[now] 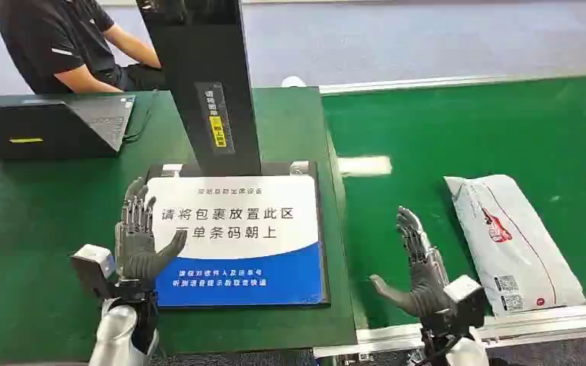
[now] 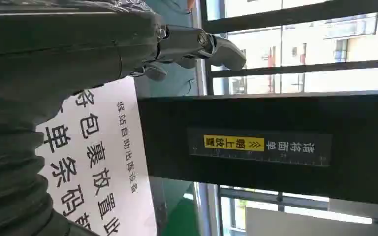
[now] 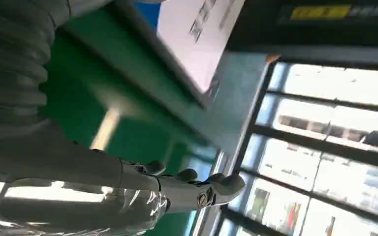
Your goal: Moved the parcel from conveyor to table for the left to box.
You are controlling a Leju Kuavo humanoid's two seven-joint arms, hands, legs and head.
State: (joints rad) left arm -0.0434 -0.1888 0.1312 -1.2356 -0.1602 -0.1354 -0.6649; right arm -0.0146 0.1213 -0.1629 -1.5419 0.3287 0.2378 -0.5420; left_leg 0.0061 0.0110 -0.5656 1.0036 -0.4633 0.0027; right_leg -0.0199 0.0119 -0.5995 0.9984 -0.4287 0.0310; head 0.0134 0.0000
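A white plastic parcel (image 1: 512, 240) with a red mark and barcode labels lies on the green conveyor belt (image 1: 465, 137) at the right. My right hand (image 1: 418, 267) is raised over the belt just left of the parcel, fingers spread, holding nothing; it is apart from the parcel. My left hand (image 1: 140, 236) is raised with its fingers apart at the left edge of the white and blue placement sign (image 1: 236, 236) on the green table (image 1: 38, 229). The left wrist view has the left hand (image 2: 64, 54) beside the sign (image 2: 98, 167); the right wrist view has the right hand (image 3: 128, 191) over the belt (image 3: 128, 132).
A black scanner post (image 1: 206, 84) with a yellow label rises behind the sign. An open laptop (image 1: 53, 122) lies at the table's back left, with a seated person (image 1: 61, 42) behind it. The conveyor's metal rail (image 1: 503, 328) runs along the near edge.
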